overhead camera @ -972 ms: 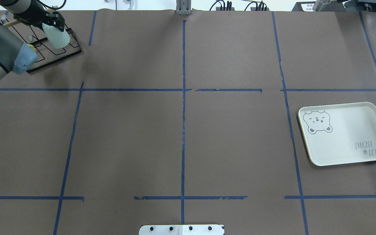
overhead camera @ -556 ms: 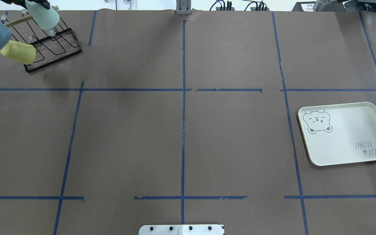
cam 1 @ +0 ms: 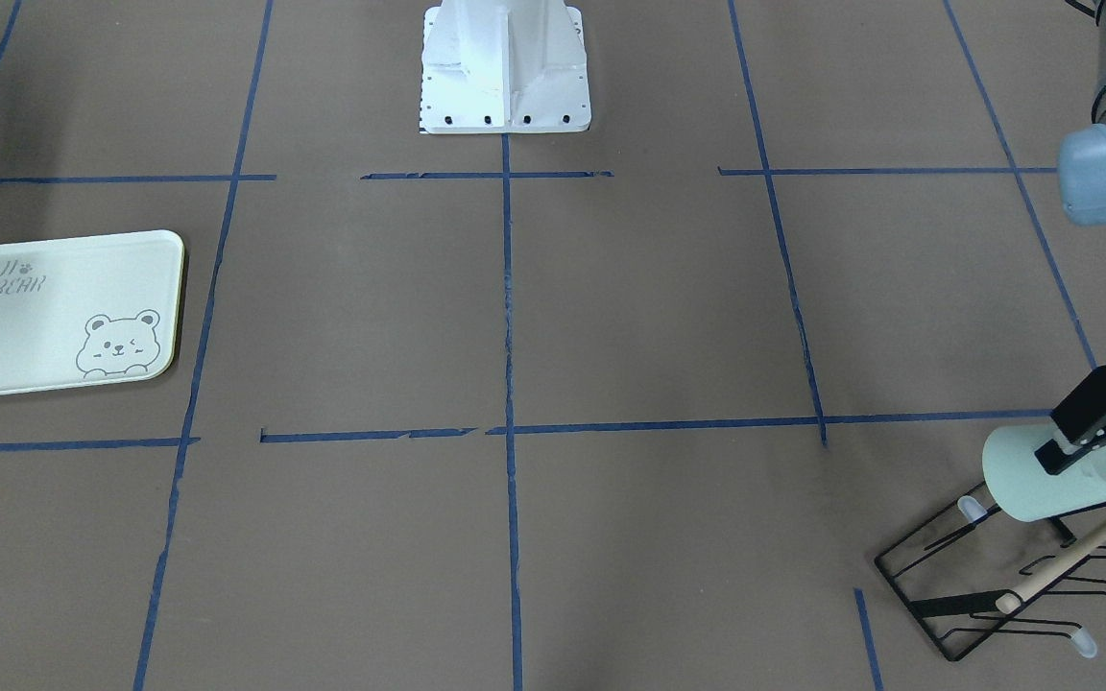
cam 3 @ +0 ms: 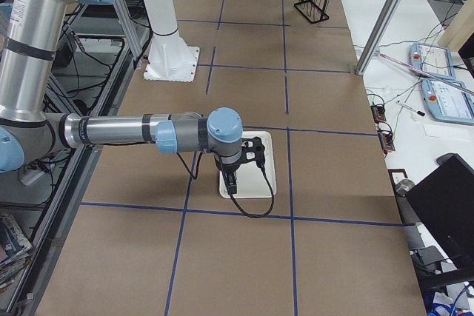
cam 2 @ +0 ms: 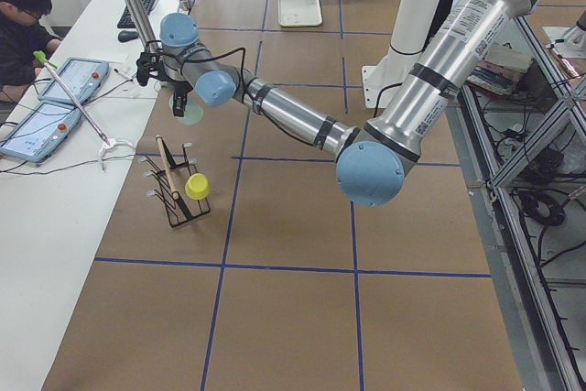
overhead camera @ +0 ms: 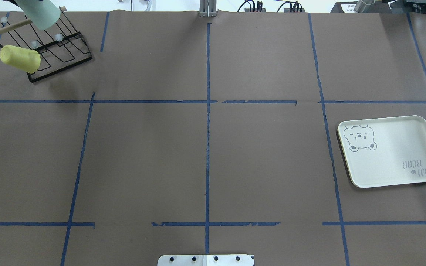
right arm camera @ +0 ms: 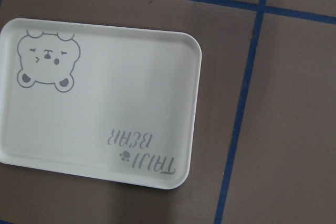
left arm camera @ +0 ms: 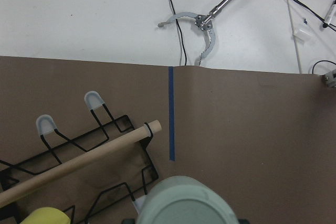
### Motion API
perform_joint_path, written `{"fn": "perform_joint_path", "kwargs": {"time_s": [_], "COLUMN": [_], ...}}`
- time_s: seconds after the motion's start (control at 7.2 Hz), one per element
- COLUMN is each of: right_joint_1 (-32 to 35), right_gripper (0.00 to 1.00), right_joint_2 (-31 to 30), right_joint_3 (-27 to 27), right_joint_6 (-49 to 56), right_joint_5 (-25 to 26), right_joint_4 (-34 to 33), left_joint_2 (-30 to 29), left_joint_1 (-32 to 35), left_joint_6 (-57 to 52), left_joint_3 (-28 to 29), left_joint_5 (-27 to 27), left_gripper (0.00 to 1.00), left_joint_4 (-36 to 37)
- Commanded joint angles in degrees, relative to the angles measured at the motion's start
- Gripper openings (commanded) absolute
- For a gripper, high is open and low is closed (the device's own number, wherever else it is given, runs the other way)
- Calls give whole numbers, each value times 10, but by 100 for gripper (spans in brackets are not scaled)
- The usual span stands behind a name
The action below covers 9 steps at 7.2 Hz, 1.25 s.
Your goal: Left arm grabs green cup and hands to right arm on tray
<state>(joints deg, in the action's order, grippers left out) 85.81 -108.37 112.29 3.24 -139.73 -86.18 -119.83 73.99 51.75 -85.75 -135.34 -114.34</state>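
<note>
The black left pincer (cam 1: 1076, 449) is clamped around the bottom end of a small, smooth, handle-less green cup (cam 1: 1028, 483) of pale mint plastic. One dark finger (cam 1: 1055, 457) lies across the outside wall near the closed bottom. The green cup hangs tilted in the air, mouth pointing away from the wrist, over a black wire rack (overhead camera: 61, 68) at the far corner of the table (overhead camera: 142, 155) on the robot's left. In the left side view it sits clear above the wires. A pale yellow plastic cup (overhead camera: 20, 58) of the same size rests on a prong of that rack, beside a plain wooden rod (overhead camera: 9, 26) that forms its handle.

Well apart, on the robot's right side of the table, lies a pale cream-green rectangular plastic tray (overhead camera: 394, 147) with rounded corners. It carries a grey drawing of a winking bear in one corner, and in the opposite corner the grey lettering "TAIJI BEAR" with a small paw print (upright from the operators' side, upside down from the robot's). No other writing can be read.

The right arm (cam 3: 118, 130) reaches out over the tray and the right pincer (cam 3: 231, 183) hangs above it. Whether its fingers are apart or together I cannot tell. Blue tape lines (overhead camera: 208, 129) divide the brown table into squares
</note>
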Motion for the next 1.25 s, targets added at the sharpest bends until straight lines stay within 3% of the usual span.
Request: {"fn": "perform_joint_path", "kwargs": {"time_s": [0.0, 0.14, 0.42, 0.69, 0.83, 1.11], "right_joint_1": [-1, -4, -32, -84, -130, -254], "right_gripper": [100, 100, 100, 100, 100, 100], "right_joint_2": [19, 34, 38, 57, 73, 94], "right_joint_3": [-5, -6, -6, -6, -6, -6], "right_joint_6": [-58, -144, -331, -588, -704, -895], "right_joint_5": [-54, -69, -70, -64, -24, 118], "right_joint_4": [48, 100, 277, 471, 554, 699], "left_joint_2": [22, 28, 46, 57, 67, 76], "left_joint_1": [-51, -63, -89, -144, -181, -242], "left_joint_6": [135, 203, 319, 422, 460, 521], "left_joint_3": [-5, -6, -7, -55, -97, -149], "left_joint_5": [30, 40, 45, 96, 121, 167], "left_gripper": [15, 15, 15, 15, 15, 15], "left_joint_4": [-112, -155, -262, -302, -302, -303]}}
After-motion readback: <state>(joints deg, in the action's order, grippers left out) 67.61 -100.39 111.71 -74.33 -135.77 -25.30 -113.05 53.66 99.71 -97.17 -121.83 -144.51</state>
